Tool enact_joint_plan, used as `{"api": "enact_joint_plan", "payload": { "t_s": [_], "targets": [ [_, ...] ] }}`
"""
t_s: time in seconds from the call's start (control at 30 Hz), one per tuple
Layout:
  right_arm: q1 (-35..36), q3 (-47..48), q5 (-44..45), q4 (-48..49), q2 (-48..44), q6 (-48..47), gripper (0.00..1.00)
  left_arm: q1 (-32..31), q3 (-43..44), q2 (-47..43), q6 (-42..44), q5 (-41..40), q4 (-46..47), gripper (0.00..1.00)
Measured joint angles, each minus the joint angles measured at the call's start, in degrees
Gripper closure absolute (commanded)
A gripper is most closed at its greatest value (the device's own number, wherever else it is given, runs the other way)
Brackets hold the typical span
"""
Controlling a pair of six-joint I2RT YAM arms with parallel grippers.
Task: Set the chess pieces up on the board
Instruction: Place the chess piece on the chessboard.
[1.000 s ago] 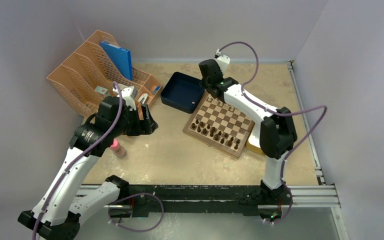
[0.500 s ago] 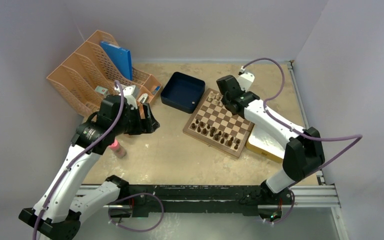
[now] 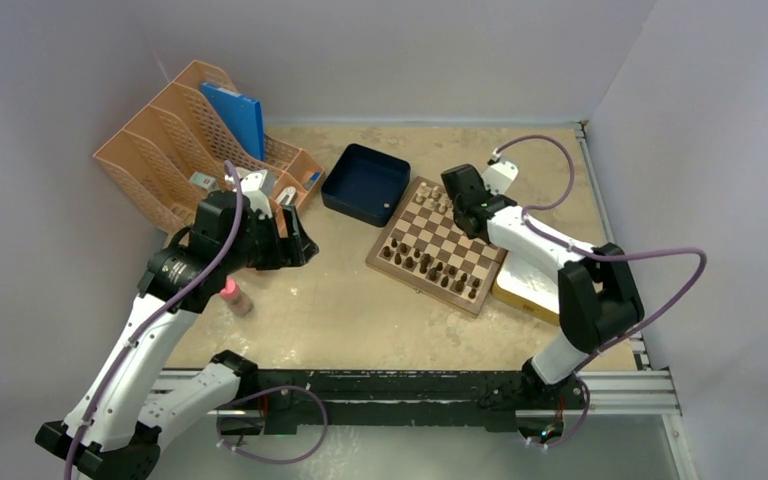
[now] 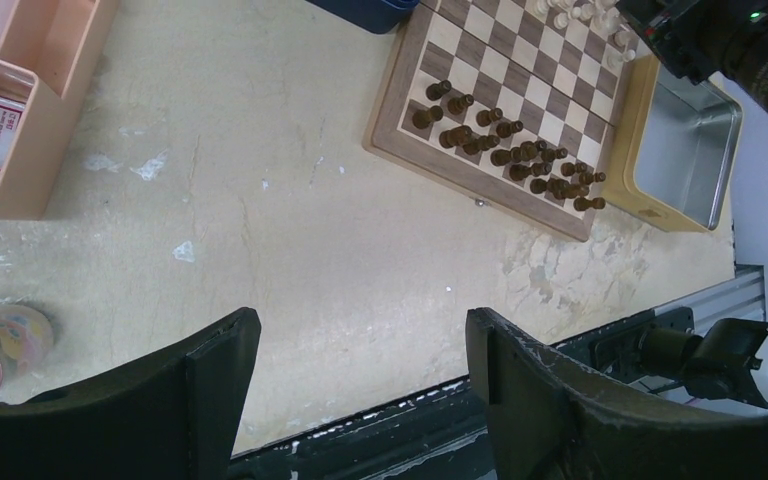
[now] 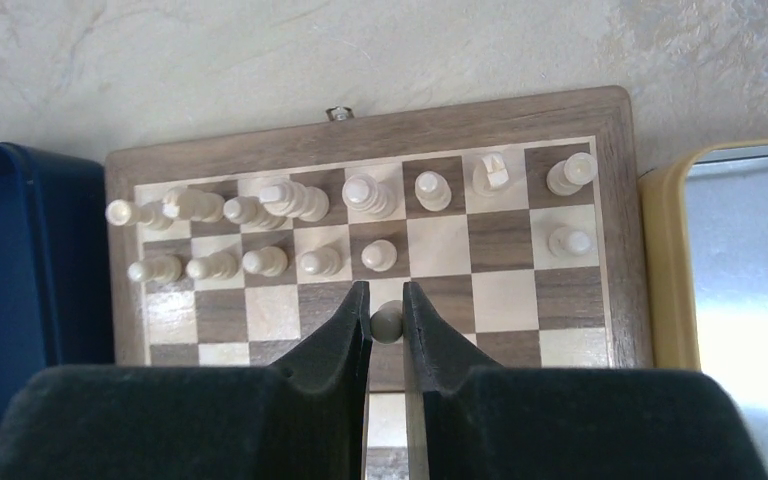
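The board (image 3: 430, 238) lies right of centre, turned at an angle. Dark brown pieces (image 3: 435, 272) fill its near rows. Cream chess pieces (image 5: 360, 192) line the far row, with a partial row of cream pawns (image 5: 260, 262) in front of them. My right gripper (image 5: 387, 310) hangs over the board's far half (image 3: 452, 205), shut on a small cream pawn (image 5: 387, 322) above the third row. My left gripper (image 4: 360, 330) stands wide open and empty over bare table, well left of the board (image 3: 295, 240).
A dark blue tray (image 3: 365, 183) touches the board's far left corner. A yellow-rimmed metal tray (image 4: 685, 150) sits along its right side. An orange file organizer (image 3: 190, 140) stands at the back left, and a pink-topped object (image 3: 235, 295) lies under the left arm.
My right arm has swung from the blue tray's far corner rightward and nearer, over the board's far rows, still shut on the pawn. The left arm has stayed put.
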Motion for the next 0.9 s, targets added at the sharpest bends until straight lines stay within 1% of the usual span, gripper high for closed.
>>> {"api": "enact_joint_plan", "payload": {
  "t_s": [0.23, 0.6, 0.9],
  "targets": [
    [-0.7, -0.4, 1.4, 1.1, 5.6, 2.8, 0.9, 0.0, 0.0, -0.5, -0.4, -0.1, 0.0, 0.25],
    [-1.5, -1.6, 3.8, 2.4, 5.7, 4.7, 0.89, 0.0, 0.6, -0.4, -0.3, -0.5, 0.0, 0.25],
    [-2.1, -1.6, 3.9, 3.3, 6.7, 5.1, 0.88, 0.0, 0.7, -0.5, -0.3, -0.5, 0.0, 0.25]
  ]
}}
